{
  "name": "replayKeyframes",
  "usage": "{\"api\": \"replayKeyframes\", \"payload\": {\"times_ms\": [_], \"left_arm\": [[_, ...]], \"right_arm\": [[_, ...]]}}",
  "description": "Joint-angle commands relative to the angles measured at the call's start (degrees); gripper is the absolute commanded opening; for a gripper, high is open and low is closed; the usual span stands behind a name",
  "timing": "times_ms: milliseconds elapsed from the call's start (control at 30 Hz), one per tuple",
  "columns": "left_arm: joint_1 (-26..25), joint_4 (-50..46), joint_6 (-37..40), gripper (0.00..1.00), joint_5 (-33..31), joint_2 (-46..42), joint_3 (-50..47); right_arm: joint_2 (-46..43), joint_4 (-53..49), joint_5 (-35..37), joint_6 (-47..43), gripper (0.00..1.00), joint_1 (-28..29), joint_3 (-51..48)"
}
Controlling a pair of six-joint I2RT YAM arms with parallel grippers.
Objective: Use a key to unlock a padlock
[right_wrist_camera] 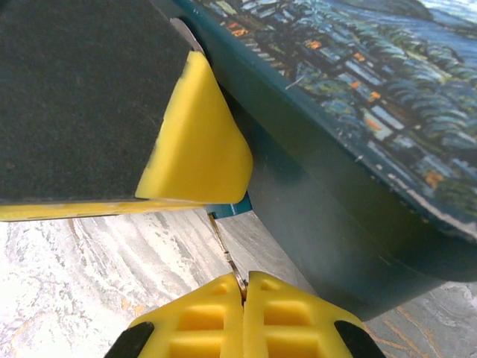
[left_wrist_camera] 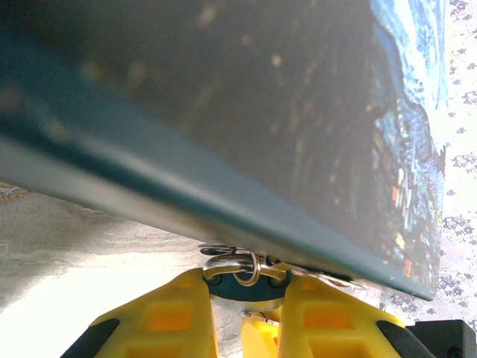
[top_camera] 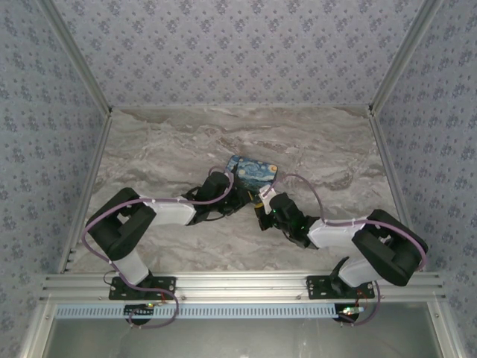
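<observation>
The tiny teal padlock (left_wrist_camera: pixel 257 289) sits between the yellow fingers of my left gripper (left_wrist_camera: pixel 244 280), which is shut on its body. Its metal shackle (left_wrist_camera: pixel 237 263) hooks through a ring at the edge of the starry-night painted box (left_wrist_camera: pixel 298 112). My right gripper (right_wrist_camera: pixel 243 280) is shut on the thin grey key (right_wrist_camera: pixel 226 250). The key's shaft slants up to a teal corner of the padlock (right_wrist_camera: pixel 232 209) showing under the left gripper's finger (right_wrist_camera: pixel 197 145). How deep the tip sits I cannot tell. From above, the left gripper (top_camera: pixel 240 198) and right gripper (top_camera: pixel 262 209) meet at the box's near edge (top_camera: pixel 252 171).
The box lies on the marble table (top_camera: pixel 164 149), right behind both grippers and close over them. Patterned walls (top_camera: pixel 45 119) close in the back and both sides. An aluminium rail (top_camera: pixel 238 283) with the arm bases runs along the near edge.
</observation>
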Motion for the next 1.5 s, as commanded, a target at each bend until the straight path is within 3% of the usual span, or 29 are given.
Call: {"api": "replayKeyframes", "payload": {"times_ms": [0,900,1467], "left_arm": [[-0.4,2.1,-0.9,0.13,1.1,-2.3,1.7],[-0.5,1.3,-0.7,0.12,0.2,-2.7,1.3],[-0.4,1.0,-0.6,0.12,0.1,-2.9,1.3]], "right_arm": [[0.7,0.9,2.2,-0.7,0.00,-0.4,1.4],[-0.8,-1.4,5.5,0.2,0.00,-0.4,-0.8],[-0.5,0.4,0.8,-0.2,0.00,-0.3,-1.2]]}}
